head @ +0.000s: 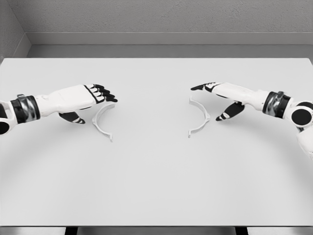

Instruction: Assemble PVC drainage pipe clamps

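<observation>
Overlapping left hand [83,100], clamp half [101,122] partly hidden.

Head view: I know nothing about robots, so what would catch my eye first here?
Two white robot arms reach in from either side over a plain white table, each ending in a black-tipped hand. The left hand hovers by one thin white half-ring clamp piece, the right hand by its mirror-image clamp piece. The two curved pieces lie apart, with bare table between them.
</observation>
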